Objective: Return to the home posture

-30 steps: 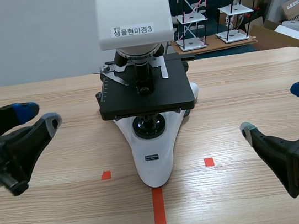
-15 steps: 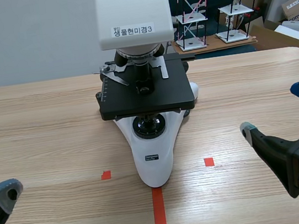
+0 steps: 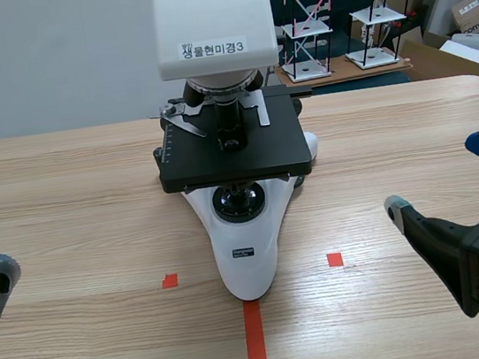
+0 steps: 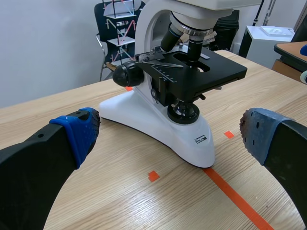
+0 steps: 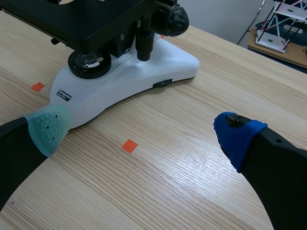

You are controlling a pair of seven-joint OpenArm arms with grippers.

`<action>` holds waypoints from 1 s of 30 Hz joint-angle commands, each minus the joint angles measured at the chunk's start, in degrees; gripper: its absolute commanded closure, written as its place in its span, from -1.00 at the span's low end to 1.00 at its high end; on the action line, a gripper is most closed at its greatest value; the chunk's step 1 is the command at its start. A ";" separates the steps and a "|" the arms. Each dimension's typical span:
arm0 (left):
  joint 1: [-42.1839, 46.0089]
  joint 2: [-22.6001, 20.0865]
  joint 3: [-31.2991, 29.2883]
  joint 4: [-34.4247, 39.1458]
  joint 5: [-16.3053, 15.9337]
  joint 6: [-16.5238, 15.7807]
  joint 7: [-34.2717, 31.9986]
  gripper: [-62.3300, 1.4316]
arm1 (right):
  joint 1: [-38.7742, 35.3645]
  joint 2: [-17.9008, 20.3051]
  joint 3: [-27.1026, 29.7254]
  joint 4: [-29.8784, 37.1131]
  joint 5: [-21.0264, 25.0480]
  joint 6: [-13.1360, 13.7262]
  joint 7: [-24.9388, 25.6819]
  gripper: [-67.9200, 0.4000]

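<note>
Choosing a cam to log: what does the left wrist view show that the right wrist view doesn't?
Left wrist only: the open left claw, the objective lenses, the stage top and the long tape line. Right wrist only: the open right claw, with one grey-green pad. Both: the microscope's white base, its illuminator lens, small tape squares and the wooden table.

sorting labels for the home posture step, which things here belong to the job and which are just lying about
Job: left claw, right claw, both open and empty.
Lying about: microscope, wire racks at the back, cardboard box.
</note>
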State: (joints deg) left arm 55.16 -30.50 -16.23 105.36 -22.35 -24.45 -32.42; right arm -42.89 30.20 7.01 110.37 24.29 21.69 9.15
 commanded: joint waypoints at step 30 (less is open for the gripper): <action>-5.66 0.15 0.02 -0.04 8.48 7.41 2.45 -0.97 | -0.13 0.72 0.07 0.26 0.61 -0.20 1.27 -0.98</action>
State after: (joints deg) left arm 49.04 -30.50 -16.21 105.10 -13.10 -17.10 -28.97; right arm -42.89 30.20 7.01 110.37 24.29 21.67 9.15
